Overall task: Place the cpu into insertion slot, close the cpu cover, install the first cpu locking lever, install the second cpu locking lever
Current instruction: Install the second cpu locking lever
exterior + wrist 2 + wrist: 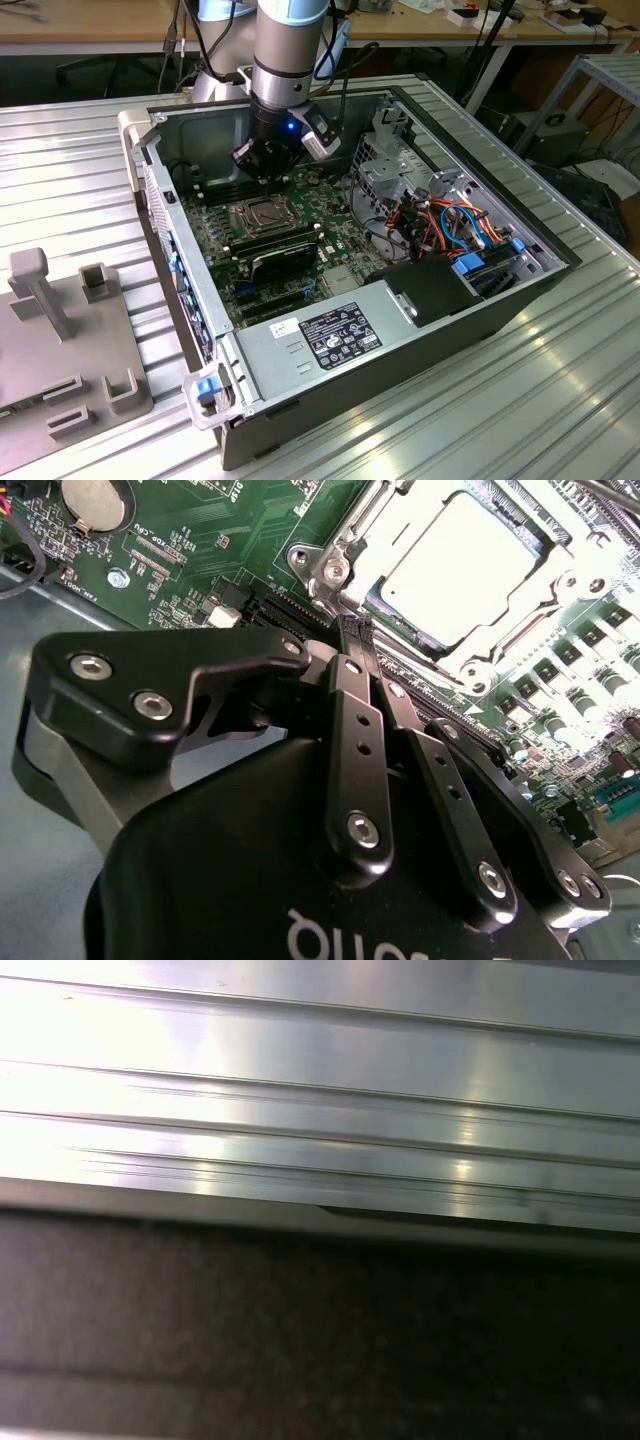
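Jaws pressed together w/ nothing btwn them, tip down just beside a corner of the socket (pixel 255 212). The cpu (pixel 460 565) sits in it w/ the cover (pixel 510 630) looking flat on top, so prob. the locking step: press straight & steady, no sliding onto the board (pixel 200 530). Tight spot, memory slots (pixel 278 240) right beside, drive cage (pixel 390 160) & cables (pixel 455 220) near

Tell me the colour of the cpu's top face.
Silver, washed almost white by glare; the cpu shows best in the second wrist view.
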Robot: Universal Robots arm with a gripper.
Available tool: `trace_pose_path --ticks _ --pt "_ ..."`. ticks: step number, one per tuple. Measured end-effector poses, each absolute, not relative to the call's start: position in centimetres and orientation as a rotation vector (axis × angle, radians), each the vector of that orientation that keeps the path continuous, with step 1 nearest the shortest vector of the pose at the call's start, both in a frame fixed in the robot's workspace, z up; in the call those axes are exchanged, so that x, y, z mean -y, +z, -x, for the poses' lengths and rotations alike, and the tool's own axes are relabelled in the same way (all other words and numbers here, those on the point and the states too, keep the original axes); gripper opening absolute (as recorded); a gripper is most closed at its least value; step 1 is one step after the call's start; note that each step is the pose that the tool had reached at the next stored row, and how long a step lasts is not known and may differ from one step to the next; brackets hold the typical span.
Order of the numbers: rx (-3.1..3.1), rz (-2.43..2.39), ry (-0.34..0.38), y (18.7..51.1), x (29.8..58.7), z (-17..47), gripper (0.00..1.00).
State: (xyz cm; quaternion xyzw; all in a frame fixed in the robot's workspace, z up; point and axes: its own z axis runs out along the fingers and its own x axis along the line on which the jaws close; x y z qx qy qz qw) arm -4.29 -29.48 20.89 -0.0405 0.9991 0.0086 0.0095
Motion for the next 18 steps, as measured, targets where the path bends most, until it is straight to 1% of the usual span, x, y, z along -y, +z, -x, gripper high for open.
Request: trace_pose_path --ticks 11,18 --pt "-3.12 0.127 0.023 21.5 29.6 4.3 0.11" --pt "-3.12 0.127 0.018 21.7 31.1 4.3 0.11"
